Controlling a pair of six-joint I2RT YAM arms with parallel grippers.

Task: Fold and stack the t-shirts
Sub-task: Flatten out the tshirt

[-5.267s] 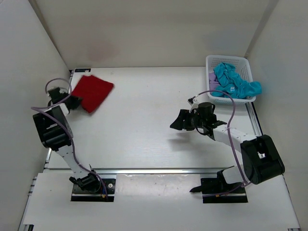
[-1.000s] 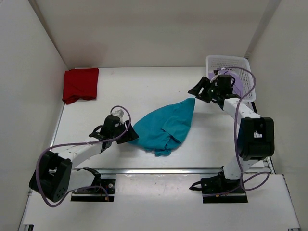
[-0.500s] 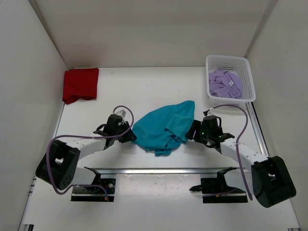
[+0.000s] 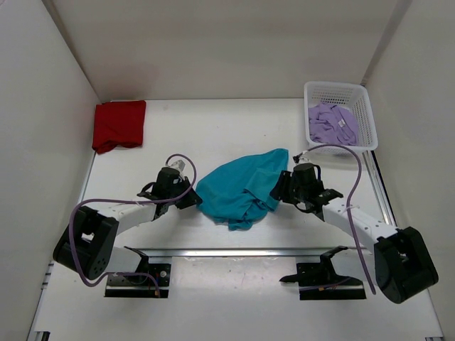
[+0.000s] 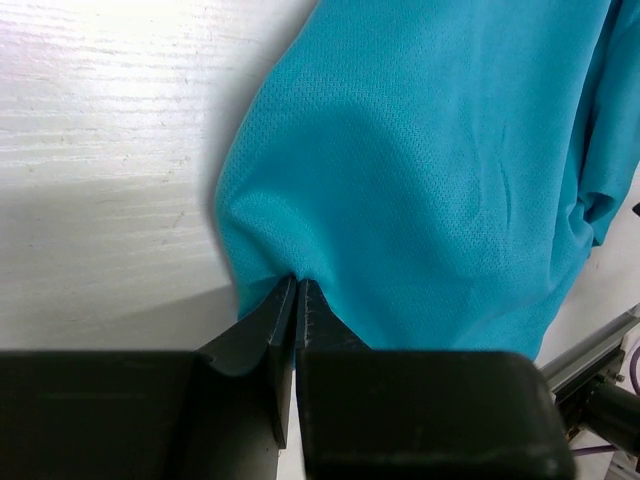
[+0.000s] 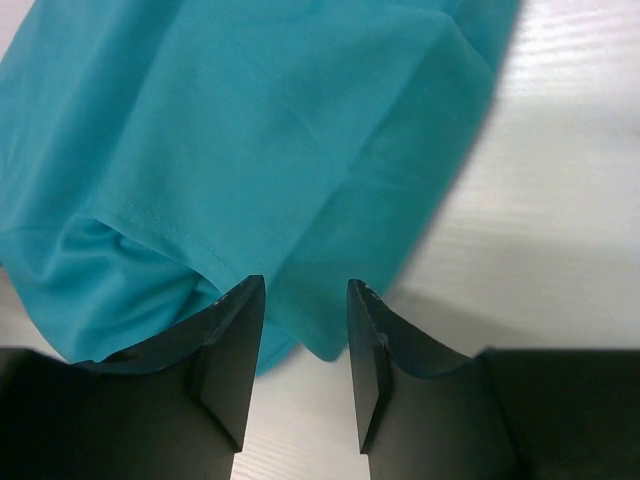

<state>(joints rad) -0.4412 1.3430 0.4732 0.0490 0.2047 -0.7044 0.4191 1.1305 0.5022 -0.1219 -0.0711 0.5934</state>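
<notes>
**Overhead view, with wrist-view details.** The teal shirt (image 4: 242,188) lies crumpled at the centre of the worktop (image 4: 213,135), slightly below mid-frame, between my two arms.

- **Left arm:** The left pincer (image 4: 193,201) meets the shirt's left edge. In the left wrist view I see its two tips pressed together, with a pinch of teal cloth bunched between them. This pincer is clamped on the teal shirt.
- **Right arm:** The right pincer (image 4: 279,190) sits at the shirt's right edge. In the right wrist view its fingers (image 6: 235,330) stand apart. A hemmed fold of the cloth lies in the gap and just beyond it, and I see no grip on it.
- **Other shirts:** The red shirt (image 4: 119,124) lies folded at the upper left of the frame, close to the left wall. The lavender shirt (image 4: 330,124) lies crumpled inside the white lattice basket (image 4: 340,86) at the upper right.
</notes>
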